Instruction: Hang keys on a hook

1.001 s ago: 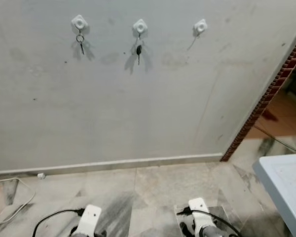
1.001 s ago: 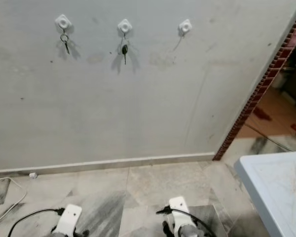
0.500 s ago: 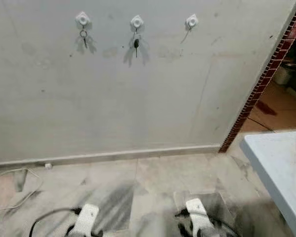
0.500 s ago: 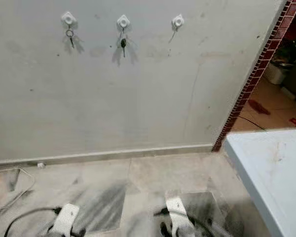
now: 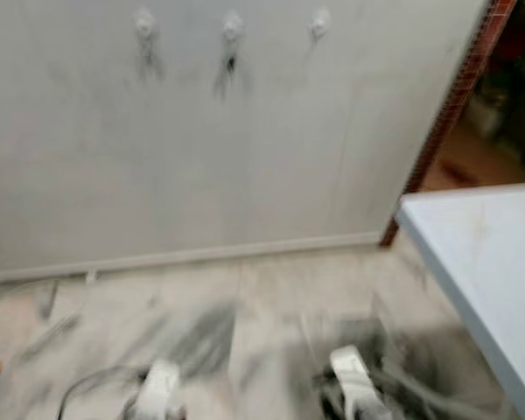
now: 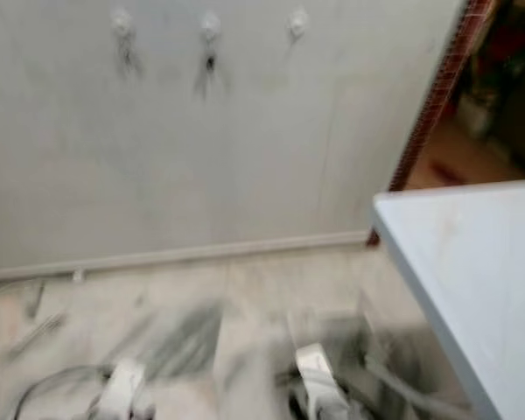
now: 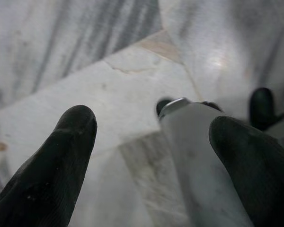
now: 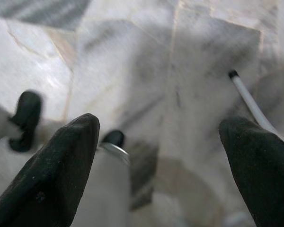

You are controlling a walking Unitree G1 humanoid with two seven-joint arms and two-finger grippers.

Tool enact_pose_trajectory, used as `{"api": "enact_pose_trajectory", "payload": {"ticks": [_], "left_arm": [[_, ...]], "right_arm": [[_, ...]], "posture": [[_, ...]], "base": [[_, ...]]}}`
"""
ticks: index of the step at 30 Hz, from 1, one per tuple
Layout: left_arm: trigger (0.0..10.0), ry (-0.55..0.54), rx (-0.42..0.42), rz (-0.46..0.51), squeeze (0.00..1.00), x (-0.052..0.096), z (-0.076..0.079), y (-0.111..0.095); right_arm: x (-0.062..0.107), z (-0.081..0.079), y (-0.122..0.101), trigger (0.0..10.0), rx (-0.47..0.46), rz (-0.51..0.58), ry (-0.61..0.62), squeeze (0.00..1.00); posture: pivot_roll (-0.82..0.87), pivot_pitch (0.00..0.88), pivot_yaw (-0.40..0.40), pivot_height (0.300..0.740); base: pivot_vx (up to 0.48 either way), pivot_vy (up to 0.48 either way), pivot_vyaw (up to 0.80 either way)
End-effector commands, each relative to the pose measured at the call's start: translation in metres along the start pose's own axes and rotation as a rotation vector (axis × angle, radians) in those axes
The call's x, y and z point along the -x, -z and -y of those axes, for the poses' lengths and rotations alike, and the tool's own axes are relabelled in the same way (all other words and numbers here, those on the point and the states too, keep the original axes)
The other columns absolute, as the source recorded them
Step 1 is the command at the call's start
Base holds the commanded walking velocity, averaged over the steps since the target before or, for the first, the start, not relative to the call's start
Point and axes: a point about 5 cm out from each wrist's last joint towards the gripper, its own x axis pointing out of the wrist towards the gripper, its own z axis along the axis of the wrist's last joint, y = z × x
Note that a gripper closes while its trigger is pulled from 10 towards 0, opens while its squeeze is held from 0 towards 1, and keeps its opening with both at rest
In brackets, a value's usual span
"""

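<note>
Left eye view's blurry: three hooks (image 5: pixel 232 24) up on my wall (image 5: pixel 201 157), both end effectors, left (image 7: pixel 146 156) and right (image 8: pixel 156 161), hanging spread over floor (image 5: pixel 262 306), table (image 5: pixel 481 254) right.

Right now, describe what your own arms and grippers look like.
Both arms end in white wrist housings at the bottom of the head view, a dark cable looping off the left arm and more dark cabling beside the right arm. Each wrist camera shows two thick, rounded black fingers: left gripper, right gripper.
</note>
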Motion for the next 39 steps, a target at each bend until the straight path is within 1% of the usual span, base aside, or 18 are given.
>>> {"api": "enact_pose_trajectory", "payload": {"ticks": [1,11,15,16,17,21,23,24,27,28,30,32,33,34,35,36,38,39], "left_arm": [[10.0,-0.026,-0.014,0.008,0.00,0.001,-0.010,-0.004],[10.0,-0.037,-0.016,0.007,0.00,0.001,-0.012,-0.004],[10.0,-0.038,0.007,0.019,0.00,0.001,-0.013,-0.007],[10.0,-0.040,0.008,0.048,0.00,0.001,-0.014,-0.012],[10.0,-0.036,0.026,0.135,0.00,0.001,-0.016,-0.028],[10.0,-0.030,0.024,0.279,0.00,0.003,-0.021,-0.054],[10.0,-0.019,0.018,0.360,0.00,0.006,-0.023,-0.068],[10.0,-0.017,0.011,0.403,0.00,0.007,-0.024,-0.077],[10.0,-0.001,0.009,0.567,0.00,0.015,-0.025,-0.106],[10.0,0.001,0.011,0.629,0.00,0.020,-0.026,-0.116],[10.0,0.012,0.012,0.835,0.00,0.040,-0.026,-0.150],[10.0,0.029,-0.016,0.936,0.00,0.053,-0.025,-0.163],[10.0,0.020,-0.065,1.026,0.00,0.067,-0.027,-0.172],[10.0,0.007,-0.081,1.068,0.00,0.074,-0.029,-0.176],[10.0,0.007,-0.081,1.068,0.00,0.074,-0.029,-0.176],[10.0,-0.034,-0.061,1.118,0.00,0.083,-0.036,-0.183],[10.0,-0.047,-0.056,1.136,0.00,0.087,-0.039,-0.185],[10.0,-0.064,-0.048,1.163,0.00,0.092,-0.042,-0.189]], "right_arm": [[-0.001,-0.005,-0.003,10.0,0.013,0.003,-0.009,0.00],[-0.001,-0.005,-0.005,10.0,-0.011,0.017,-0.009,0.00],[-0.001,-0.005,-0.008,10.0,-0.012,0.034,-0.015,0.00],[-0.001,-0.006,-0.013,10.0,-0.006,0.058,-0.017,0.00],[-0.002,-0.007,-0.027,10.0,0.006,0.129,-0.025,0.00],[0.000,-0.007,-0.056,10.0,-0.010,0.264,-0.038,0.00],[0.002,-0.006,-0.074,10.0,-0.043,0.347,-0.041,0.00],[0.004,-0.004,-0.084,10.0,-0.037,0.399,-0.039,0.00],[0.012,0.003,-0.110,10.0,-0.050,0.543,-0.024,0.00],[0.015,0.005,-0.117,10.0,-0.053,0.584,-0.012,0.00],[0.028,0.016,-0.138,10.0,-0.066,0.714,0.028,0.00],[0.036,0.019,-0.148,10.0,-0.022,0.785,0.056,0.00],[0.047,0.021,-0.160,10.0,-0.032,0.862,0.068,0.00],[0.055,0.023,-0.167,10.0,-0.043,0.908,0.077,0.00],[0.055,0.023,-0.167,10.0,-0.043,0.908,0.077,0.00],[0.067,0.025,-0.176,10.0,-0.022,0.973,0.108,0.00],[0.071,0.026,-0.179,10.0,-0.017,0.995,0.118,0.00],[0.078,0.027,-0.184,10.0,-0.007,1.029,0.135,0.00]], "posture": [[-0.04,0.000,-0.021,0.740],[-0.05,0.000,-0.017,0.740],[-0.06,0.003,-0.015,0.740],[-0.06,0.005,-0.014,0.740],[-0.07,0.013,-0.011,0.740],[-0.08,0.021,-0.010,0.740],[-0.08,0.025,-0.010,0.740],[-0.09,0.026,-0.010,0.740],[-0.10,0.031,-0.002,0.740],[-0.10,0.031,0.003,0.740],[-0.11,0.034,0.014,0.740],[-0.12,0.036,0.022,0.740],[-0.13,0.037,0.031,0.740],[-0.13,0.037,0.035,0.740],[-0.13,0.037,0.035,0.740],[-0.14,0.036,0.038,0.740],[-0.14,0.036,0.038,0.740],[-0.14,0.038,0.040,0.740]], "base": [[-0.244,0.000,0.00],[-0.024,0.000,0.00],[0.000,0.000,0.00],[0.000,0.000,0.00],[0.000,0.000,0.00],[0.000,0.000,0.00],[0.000,0.000,0.00],[0.000,0.000,0.00],[0.000,0.000,0.00],[0.000,0.000,0.00],[0.000,0.000,0.00],[0.000,0.000,0.00],[0.000,0.000,0.00],[0.000,0.000,0.00],[0.000,0.000,0.00],[0.000,0.000,0.00],[0.000,0.000,0.00],[0.000,0.000,0.00]]}}
